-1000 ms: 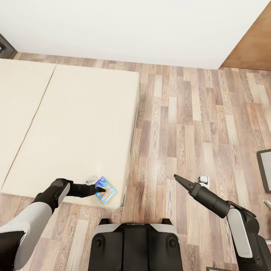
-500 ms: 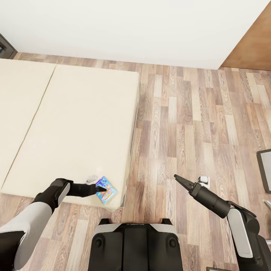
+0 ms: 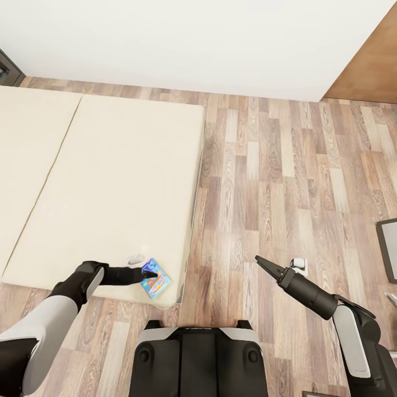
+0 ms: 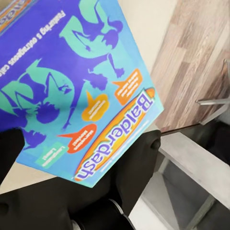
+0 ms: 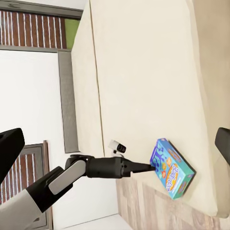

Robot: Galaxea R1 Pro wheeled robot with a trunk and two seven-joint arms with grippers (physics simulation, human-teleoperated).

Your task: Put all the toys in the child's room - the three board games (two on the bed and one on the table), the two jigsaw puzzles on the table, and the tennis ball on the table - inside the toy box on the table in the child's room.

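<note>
A small blue board game (image 3: 156,279) lies at the near corner of the bed (image 3: 110,182), close to the mattress edge. My left gripper (image 3: 148,272) reaches over that corner and is open over the box. In the left wrist view the blue cover (image 4: 81,81) lies beyond my open fingers (image 4: 139,163). The right wrist view shows the same box (image 5: 172,167) with the left arm touching it. My right gripper (image 3: 258,259) hangs open over the wood floor, right of the bed, holding nothing. The toy box and the table are out of view.
Wood-plank floor (image 3: 275,182) stretches right of the bed to a white wall (image 3: 193,38). A brown panel (image 3: 369,60) stands at the far right. A dark-framed grey surface (image 3: 389,242) pokes in at the right edge. My own base (image 3: 193,358) is just below.
My left gripper has slid a little forward onto the blue box's edge. The right arm and the view have stayed put.
</note>
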